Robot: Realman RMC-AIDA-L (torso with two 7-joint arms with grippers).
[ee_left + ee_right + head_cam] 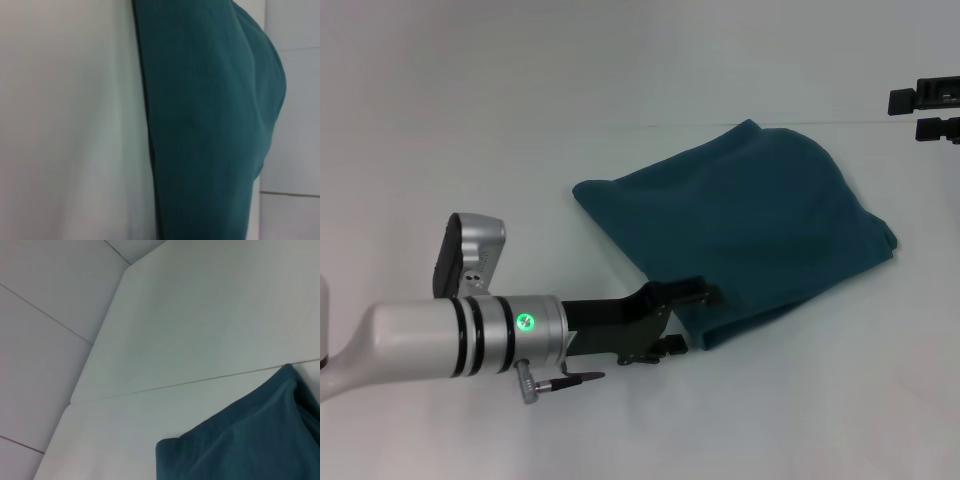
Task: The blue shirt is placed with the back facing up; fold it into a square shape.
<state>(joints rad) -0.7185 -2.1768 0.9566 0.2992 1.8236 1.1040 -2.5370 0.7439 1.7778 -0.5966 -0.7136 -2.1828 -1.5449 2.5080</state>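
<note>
The blue shirt [750, 230] lies on the white table [520, 120] as a folded, roughly four-sided bundle, plain side up, with no lettering showing. My left gripper [692, 320] is at the shirt's near left corner, low over the table. Its jaws stand apart, the upper finger [705, 293] touching the cloth edge. The left wrist view shows the shirt's long edge [210, 125] beside bare table. My right gripper [906, 115] is off at the far right, apart from the shirt. The right wrist view shows a shirt corner [240, 445].
A thin seam [620, 125] runs across the table just behind the shirt. Bare white table lies to the left of the shirt and in front of it. The table's edge and a tiled floor [40, 340] show in the right wrist view.
</note>
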